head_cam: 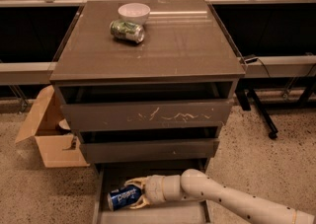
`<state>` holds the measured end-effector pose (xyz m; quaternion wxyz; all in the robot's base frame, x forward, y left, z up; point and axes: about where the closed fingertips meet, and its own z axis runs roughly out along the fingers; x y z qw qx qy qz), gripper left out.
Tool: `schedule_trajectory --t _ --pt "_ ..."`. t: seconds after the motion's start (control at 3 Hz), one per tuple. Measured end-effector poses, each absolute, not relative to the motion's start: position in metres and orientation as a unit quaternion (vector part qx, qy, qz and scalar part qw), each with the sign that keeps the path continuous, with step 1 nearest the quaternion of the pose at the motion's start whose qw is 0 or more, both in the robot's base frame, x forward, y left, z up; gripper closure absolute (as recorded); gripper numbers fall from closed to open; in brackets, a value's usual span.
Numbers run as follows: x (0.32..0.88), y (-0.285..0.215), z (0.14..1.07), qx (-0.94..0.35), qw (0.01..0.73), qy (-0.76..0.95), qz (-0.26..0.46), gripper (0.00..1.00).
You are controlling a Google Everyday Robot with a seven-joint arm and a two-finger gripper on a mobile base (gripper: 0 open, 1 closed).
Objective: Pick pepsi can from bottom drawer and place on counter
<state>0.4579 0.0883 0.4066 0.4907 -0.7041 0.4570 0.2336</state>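
Note:
The pepsi can (pixel 121 198), dark blue with white lettering, lies on its side above the floor of the open bottom drawer (pixel 195 214) at its left. My gripper (pixel 138 193) reaches in from the lower right and is shut on the can's right end, one finger above it and one below. The counter (pixel 187 40) is the wide grey-brown top of the cabinet, well above the gripper.
A white bowl (pixel 134 12) and a green and silver can (pixel 127 30) lying on its side sit at the counter's back left. Two taller scratched drawers (pixel 148 115) overhang the bottom drawer. An open cardboard box (pixel 49 134) stands on the floor to the left.

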Motion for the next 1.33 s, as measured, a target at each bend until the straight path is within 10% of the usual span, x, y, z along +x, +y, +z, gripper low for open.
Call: schedule_trajectory --t 1.33 --pt "0.454 0.072 0.581 -0.760 0.479 0.407 0.163 1.00"
